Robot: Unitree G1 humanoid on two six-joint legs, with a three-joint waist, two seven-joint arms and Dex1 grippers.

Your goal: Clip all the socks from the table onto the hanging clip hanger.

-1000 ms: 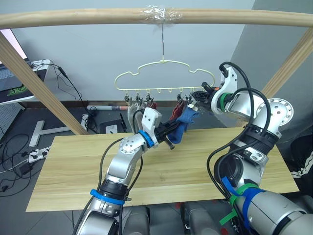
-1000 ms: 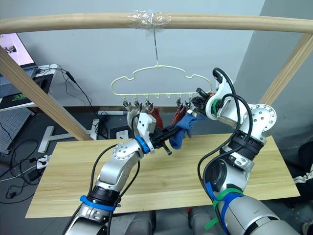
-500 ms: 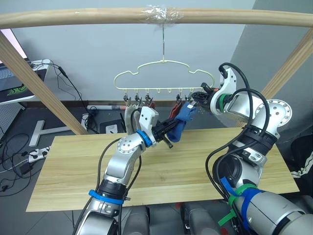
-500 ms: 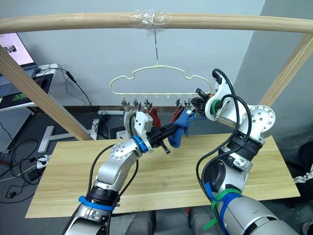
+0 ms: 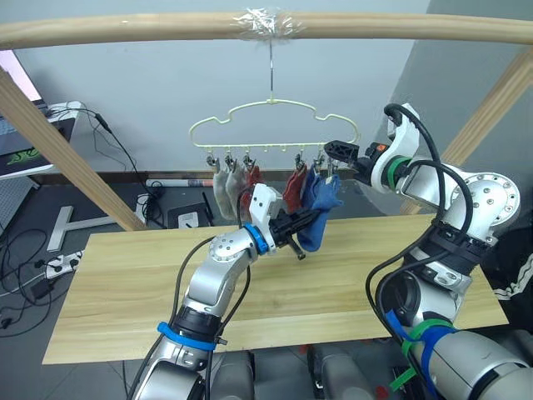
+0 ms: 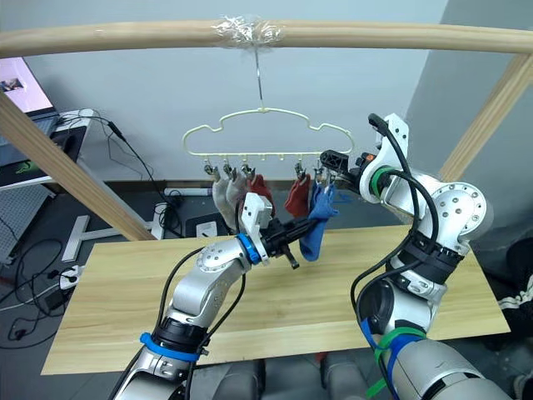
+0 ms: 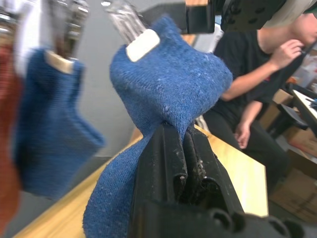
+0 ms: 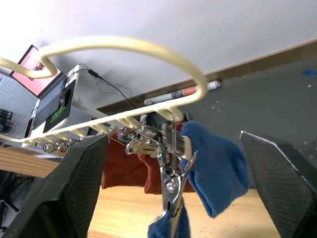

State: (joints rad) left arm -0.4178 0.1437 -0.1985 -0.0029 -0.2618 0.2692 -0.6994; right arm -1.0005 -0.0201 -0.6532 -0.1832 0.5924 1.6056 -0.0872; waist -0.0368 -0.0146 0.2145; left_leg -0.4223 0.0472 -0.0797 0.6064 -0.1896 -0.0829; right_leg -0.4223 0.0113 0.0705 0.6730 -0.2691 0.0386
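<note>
The cream clip hanger (image 5: 273, 115) hangs by its hook from the wooden rail. Two grey socks (image 5: 225, 185), two rust-red socks (image 5: 293, 188) and a blue sock (image 7: 44, 114) hang from its clips. A second blue sock (image 7: 168, 84) is pinched at its top by the end clip (image 8: 171, 184). My left gripper (image 5: 304, 223) is shut on that sock's lower part. My right gripper (image 5: 333, 154) is open, its fingers (image 8: 74, 183) spread wide on either side of the end clip without touching it. The table (image 5: 125, 283) lies below.
The thick wooden rail (image 5: 125, 29) runs overhead on slanted posts (image 5: 50, 125) at both sides. A white desk with a laptop (image 5: 21, 142) and floor cables are at the far left. A seated person (image 7: 257, 64) is beyond the table.
My right gripper has opened and let go of the end clip, which now grips the blue sock. The hanger has swung slightly left. My left gripper still holds the sock.
</note>
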